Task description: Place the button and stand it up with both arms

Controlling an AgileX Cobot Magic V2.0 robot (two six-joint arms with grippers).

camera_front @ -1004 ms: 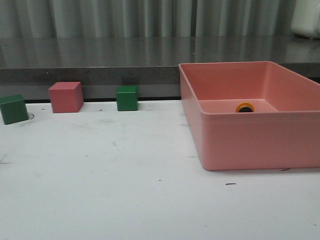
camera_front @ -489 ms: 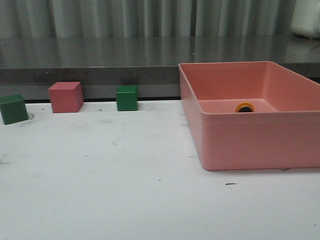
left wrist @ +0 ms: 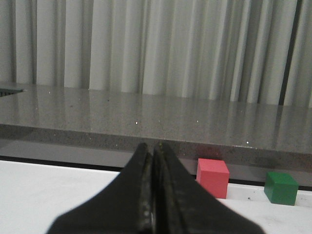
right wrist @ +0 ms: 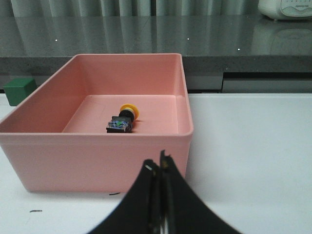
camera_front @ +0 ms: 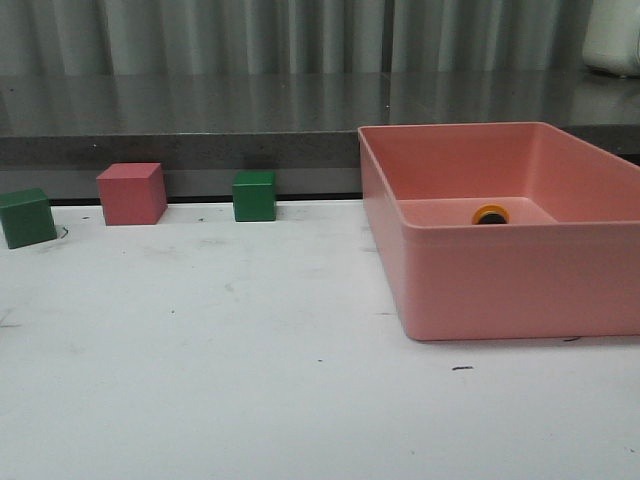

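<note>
Button lying on its side in the pink bin, both claws pinched closed and empty.

The button (right wrist: 124, 118) is on the floor of the pink bin (camera_front: 500, 285), tipped over, yellow cap toward the bin's back wall, dark base with bluish bits toward the near wall. From the front only the yellow cap (camera_front: 490, 214) and part of the black body poke above the bin's near wall. Bin sits on the right side of the white bench (camera_front: 220, 380). Right claw (right wrist: 160, 168) is outside the bin, in front of its near wall, fingers together, nothing held. Left claw (left wrist: 155, 151) fingers pressed together too, empty, above the bench. Along the back edge of the bench: green cube (camera_front: 27, 217) far left, pink-red cube (camera_front: 131, 193) beside it, second green cube (camera_front: 254, 196) nearer the bin, all apart from each other.
</note>
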